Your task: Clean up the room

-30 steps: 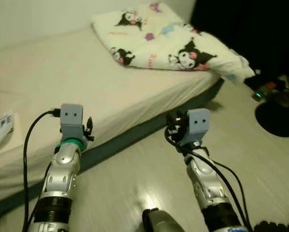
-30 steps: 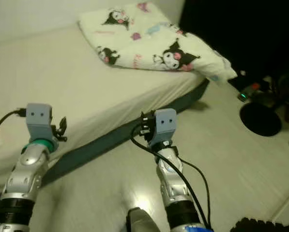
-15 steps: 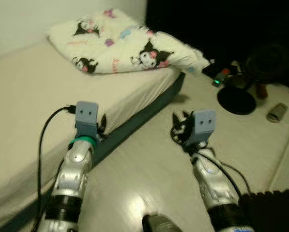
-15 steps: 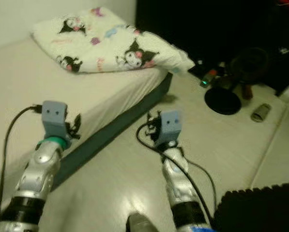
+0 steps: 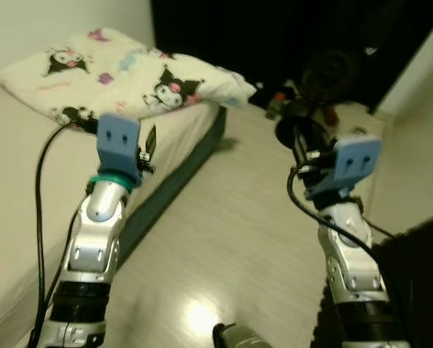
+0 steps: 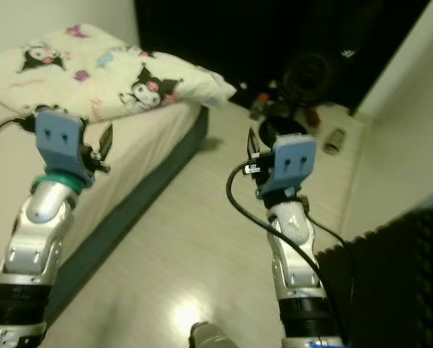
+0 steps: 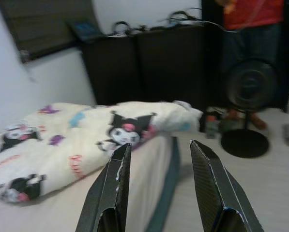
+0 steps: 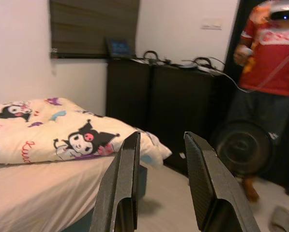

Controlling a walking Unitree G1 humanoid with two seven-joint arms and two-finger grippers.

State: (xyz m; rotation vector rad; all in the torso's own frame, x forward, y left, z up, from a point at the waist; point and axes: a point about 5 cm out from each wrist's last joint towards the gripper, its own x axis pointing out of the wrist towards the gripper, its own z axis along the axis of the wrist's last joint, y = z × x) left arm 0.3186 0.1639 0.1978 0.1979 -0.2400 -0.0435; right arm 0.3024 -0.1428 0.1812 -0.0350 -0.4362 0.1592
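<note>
Swinging right, your view now takes in the fan [image 6: 308,76] and a dark cabinet [image 8: 183,92]. Your left gripper [image 7: 159,186] and right gripper [image 8: 161,179] both hang released, empty, raised over the floor [image 5: 231,239]. Beyond them, the cartoon blanket [image 5: 122,76] lies bunched on the bed [image 5: 20,217]. A person in red [image 8: 270,58] stands behind the fan.

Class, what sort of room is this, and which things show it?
Most likely a bedroom: a low bed with a cartoon-print blanket folded on it, dark cabinets along the wall and a standing fan on the floor.
</note>
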